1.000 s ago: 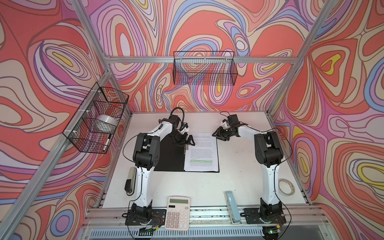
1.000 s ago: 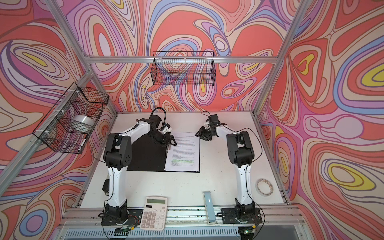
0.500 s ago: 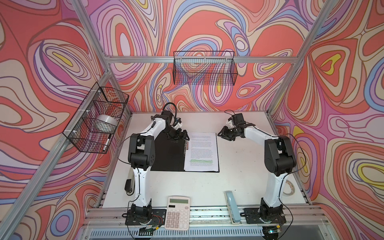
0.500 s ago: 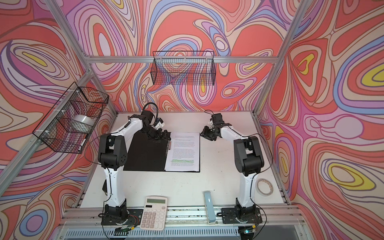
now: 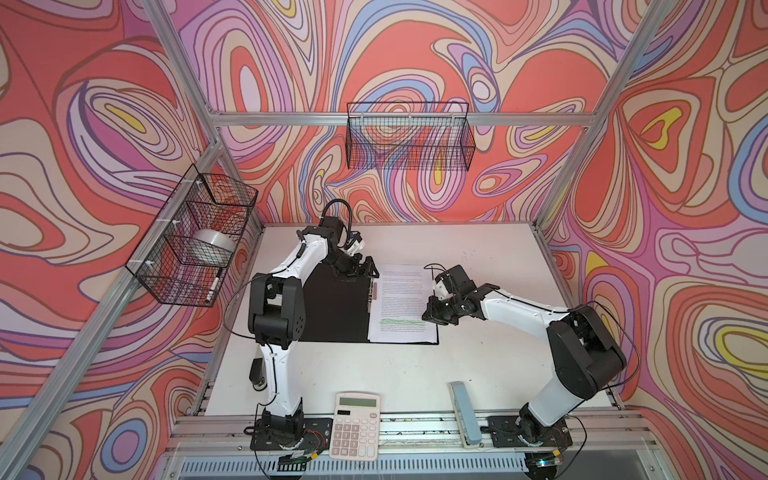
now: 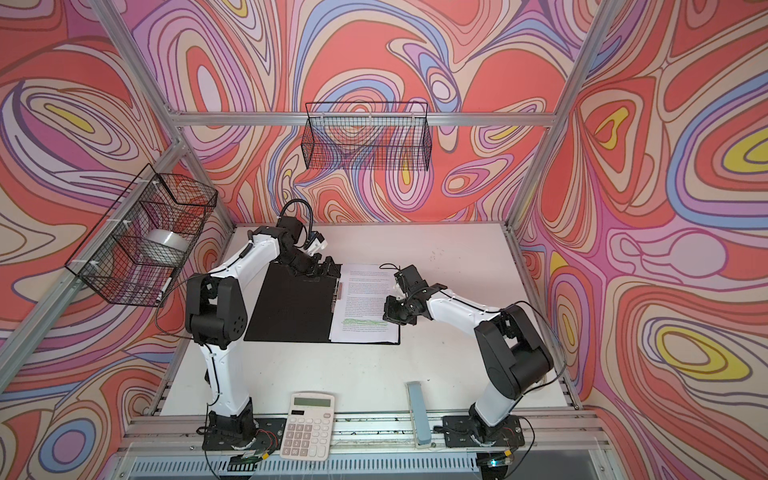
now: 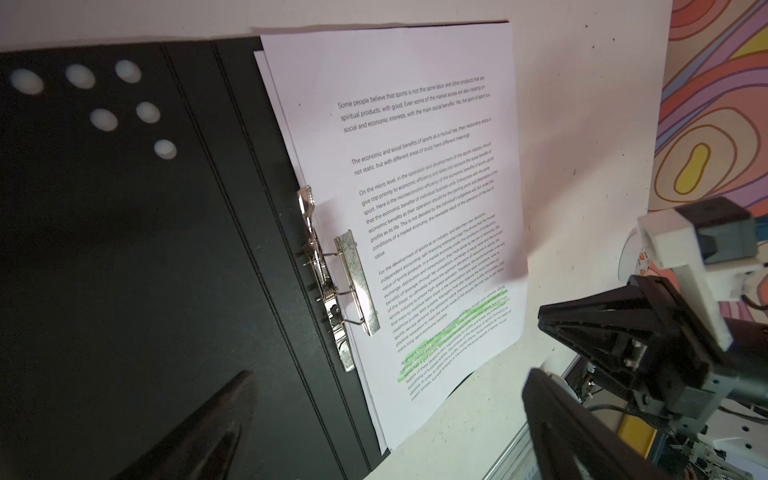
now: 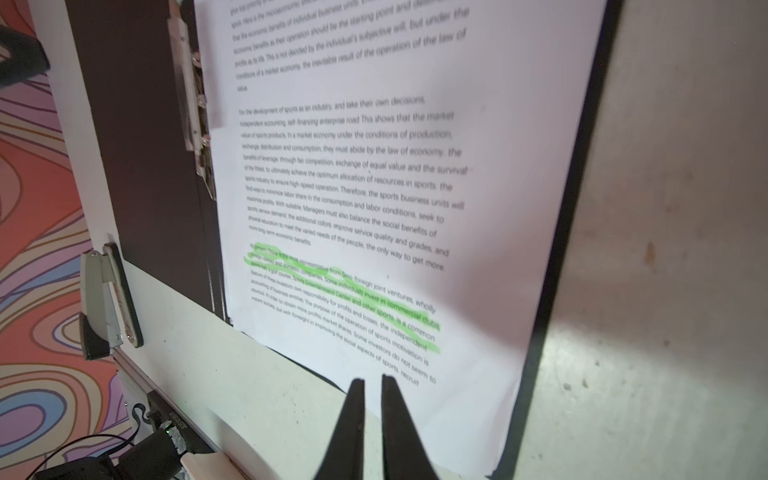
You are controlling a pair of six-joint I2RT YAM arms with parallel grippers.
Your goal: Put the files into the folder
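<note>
Files (image 8: 353, 187) lie beneath the nearly-together right pincer (image 8: 372, 382), at their outer long edge; left pincer (image 5: 363, 270) gapes over the folder (image 5: 332, 307).

Left tool (image 5: 366, 269) spread wide, right tool (image 8: 372, 379) nearly closed, both arms extended forward

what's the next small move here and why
Probably move the right pincer on toward the files' near right corner, keeping the open left pincer over the folder's bare black cover: the files already lie on its other half, the metal clip across their edge, and the nearly shut right pincer holds nothing.
</note>
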